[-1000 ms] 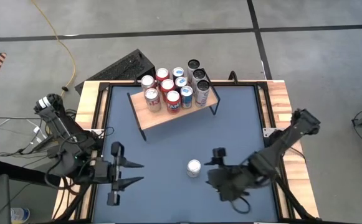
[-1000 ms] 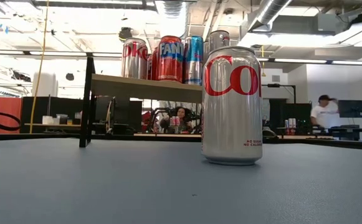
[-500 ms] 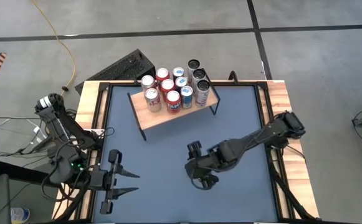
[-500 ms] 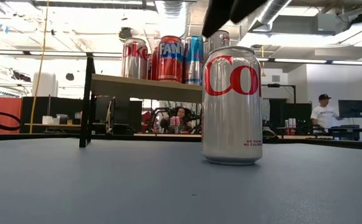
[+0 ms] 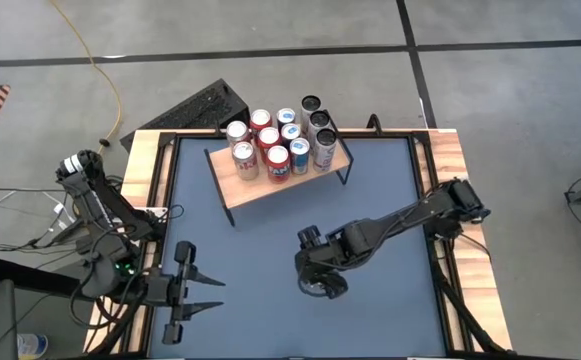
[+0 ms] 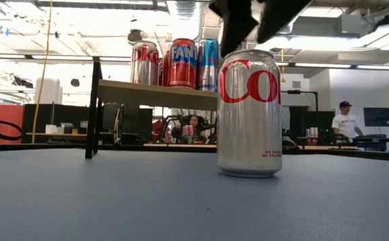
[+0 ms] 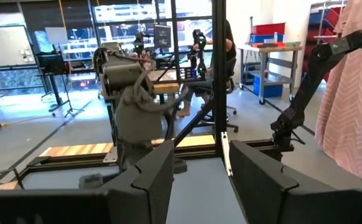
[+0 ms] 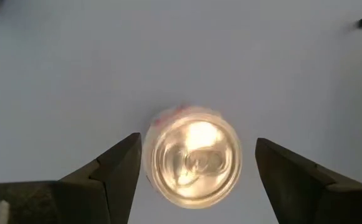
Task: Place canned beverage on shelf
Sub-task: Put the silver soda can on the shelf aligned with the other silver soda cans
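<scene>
Silver can w/ red lettering stands upright on the blue-grey worktop, nearest the low camera, on the front-middle part of the worktop, well apart from the shelf. Right gripper is directly above it, pointing down: in the right wrist view the can top sits between the two dark fingers, which are spread wide w/ a gap each side, not touching the can. In the low view the dark finger tips hang just over the can's rim. In the high view the right arm reaches in from the right edge and its gripper covers the can.

Left gripper waits near the front-left corner of the worktop, fingers spread apart, nothing between them.

Farther back, the shelf: light wooden board on thin black legs, toward the rear-middle of the worktop. About ten cans stand upright in a cluster on it, red, silver, blue and dark ones. Low view shows them behind the lone can.

Beyond the worktop, in the room, a person in a white top stands by desks.
</scene>
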